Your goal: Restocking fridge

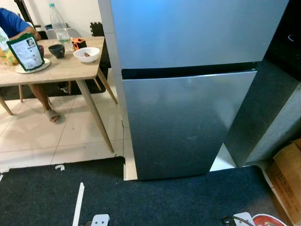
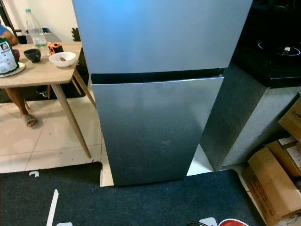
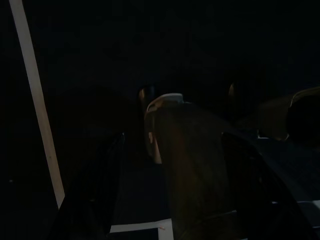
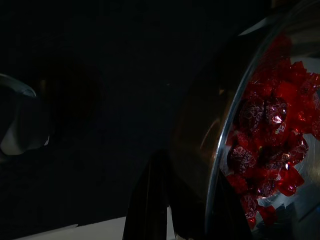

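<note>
A: What is the right gripper (image 4: 190, 170) doing?

B: It grasps a steel bowl (image 4: 200, 130). One black finger (image 4: 150, 200) lies against the bowl's outer wall, with the rim just beyond it. The other finger is hidden. Red-wrapped candies (image 4: 265, 145) fill the bowl.

A: And the left gripper (image 3: 175, 135)?

B: That view is very dark. A dark rounded object (image 3: 185, 165) with a pale top sits at the gripper. I cannot tell whether it is clenched on it or released.

A: How are the arms held?

B: Low. The bowl's silver rim just shows at the bottom edge of the head view, above the dark mat (image 1: 164, 197). A white strip (image 1: 77, 205) lies on the mat near the left gripper.

A: Where is the fridge?

B: The silver fridge (image 1: 188, 122) stands ahead of both grippers, well apart from them, beyond the far edge of the mat. Both its doors are closed.

A: Farther out?

B: Off to the left, a wooden table (image 1: 70, 70) carries a white bowl (image 1: 87, 54) and a water bottle (image 1: 59, 26); a person (image 1: 14, 26) sits there. Off to the right are cardboard boxes (image 2: 273, 183).
</note>
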Motion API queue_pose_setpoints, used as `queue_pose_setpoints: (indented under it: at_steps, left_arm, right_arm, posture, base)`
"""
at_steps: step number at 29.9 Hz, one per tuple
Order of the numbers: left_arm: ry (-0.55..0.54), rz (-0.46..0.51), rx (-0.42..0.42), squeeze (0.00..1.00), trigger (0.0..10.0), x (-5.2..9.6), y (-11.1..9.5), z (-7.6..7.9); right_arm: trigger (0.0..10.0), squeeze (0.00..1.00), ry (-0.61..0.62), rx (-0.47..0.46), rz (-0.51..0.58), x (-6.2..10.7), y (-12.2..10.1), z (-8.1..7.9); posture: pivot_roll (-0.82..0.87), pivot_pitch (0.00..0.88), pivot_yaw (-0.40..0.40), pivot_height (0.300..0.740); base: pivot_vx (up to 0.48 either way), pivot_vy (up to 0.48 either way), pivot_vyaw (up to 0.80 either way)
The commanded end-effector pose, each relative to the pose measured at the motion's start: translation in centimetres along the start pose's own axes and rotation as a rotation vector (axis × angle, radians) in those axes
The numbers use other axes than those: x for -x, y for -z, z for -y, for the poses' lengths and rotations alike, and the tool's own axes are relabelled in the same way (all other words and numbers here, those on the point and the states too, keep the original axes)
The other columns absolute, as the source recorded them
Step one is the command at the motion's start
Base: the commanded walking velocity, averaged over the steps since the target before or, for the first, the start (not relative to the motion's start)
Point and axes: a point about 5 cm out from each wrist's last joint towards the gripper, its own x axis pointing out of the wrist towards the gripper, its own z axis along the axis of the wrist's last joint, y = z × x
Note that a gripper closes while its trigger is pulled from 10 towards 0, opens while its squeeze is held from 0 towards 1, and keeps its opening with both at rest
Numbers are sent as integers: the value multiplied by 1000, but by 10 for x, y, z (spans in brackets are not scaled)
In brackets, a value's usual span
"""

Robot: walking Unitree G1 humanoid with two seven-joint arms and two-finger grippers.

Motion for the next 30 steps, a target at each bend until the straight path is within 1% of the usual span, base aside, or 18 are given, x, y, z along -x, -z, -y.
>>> queue_pose_setpoints:
  at_steps: [1, 12, 15, 17, 20, 26, 30]
  left_arm:
    - [-10, -10, 5, 0, 10000, 1, 3, -5]
    - [-3, -6, -15, 0, 10000, 1, 1, -4]
    - [4, -5, -21, 0, 10000, 1, 1, -3]
    - [6, -4, -20, 0, 10000, 1, 0, -2]
    - [-20, 5, -11, 0, 10000, 1, -1, -4]
    - [-22, 10, -11, 0, 10000, 1, -2, -4]
    - [-28, 30, 18, 0, 10000, 1, -4, -5]
  right_arm:
    - [10000, 0, 3, 7, 9, 0, -2, 0]
    - [10000, 0, 3, 10, 10, 0, -2, 0]
    - [10000, 0, 3, 11, 12, 0, -2, 0]
    - [10000, 0, 3, 12, 12, 0, -2, 0]
    - [10000, 0, 2, 14, 14, 0, -3, 1]
    - [10000, 0, 2, 15, 15, 0, -3, 0]
    - [10000, 0, 1, 13, 15, 0, -3, 0]
  posture:
    - [-37, 9, -22, 740]
    - [-38, 3, -22, 740]
    - [-38, 3, -22, 740]
    - [-38, 3, -22, 740]
    - [-38, 0, -22, 740]
    - [-37, 0, -19, 740]
    - [-37, 0, -18, 740]
  base:
    - [0, 0, 0]
    - [0, 0, 0]
    - [0, -465, 0]
    - [0, -270, 0]
    - [0, 0, 0]
    - [0, 0, 0]
    - [0, 0, 0]
